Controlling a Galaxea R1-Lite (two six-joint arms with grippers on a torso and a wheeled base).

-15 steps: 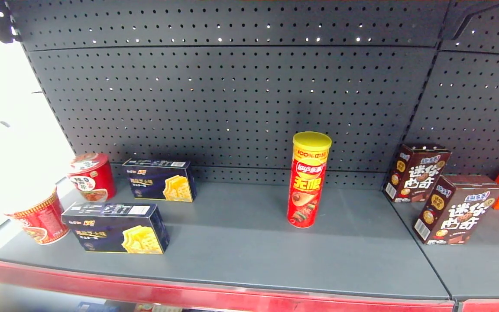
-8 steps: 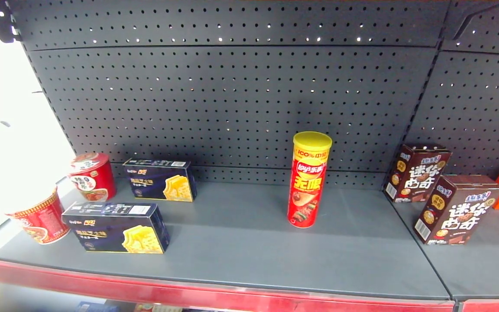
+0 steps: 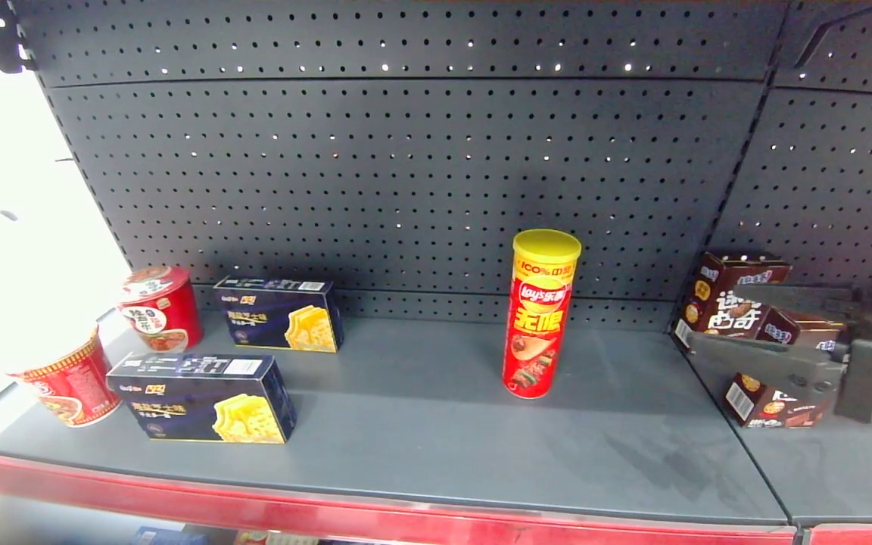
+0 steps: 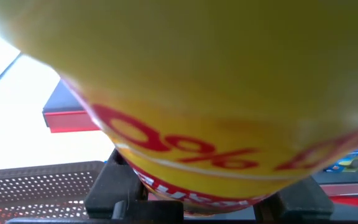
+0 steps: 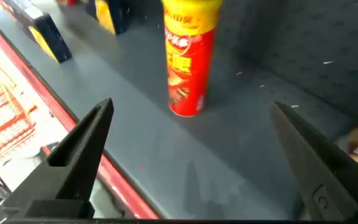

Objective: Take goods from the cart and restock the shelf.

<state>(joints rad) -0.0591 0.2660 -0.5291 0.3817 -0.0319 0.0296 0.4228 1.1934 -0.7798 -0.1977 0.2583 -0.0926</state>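
Note:
A red chip can with a yellow lid (image 3: 542,314) stands upright on the grey shelf (image 3: 421,431), right of the middle, also as the chip can (image 5: 188,59) in the right wrist view. My right gripper (image 3: 716,316) hangs open at the shelf's right side, in front of the brown boxes and apart from the can; its fingers (image 5: 82,155) spread wide with nothing between them. In the left wrist view a second red and yellow chip can (image 4: 216,93) sits close up between the left gripper's dark fingers (image 4: 114,190), which are shut on it.
Two navy cracker boxes (image 3: 201,397) (image 3: 278,314) and two red noodle cups (image 3: 160,306) (image 3: 69,382) occupy the shelf's left. Brown biscuit boxes (image 3: 739,303) stand on the right behind my right gripper. A perforated cart basket (image 4: 36,180) lies below. The pegboard back wall (image 3: 406,166) closes the shelf.
My right gripper has come in from the right, open, and now covers part of the brown boxes and the orange box. The shelf goods have not moved.

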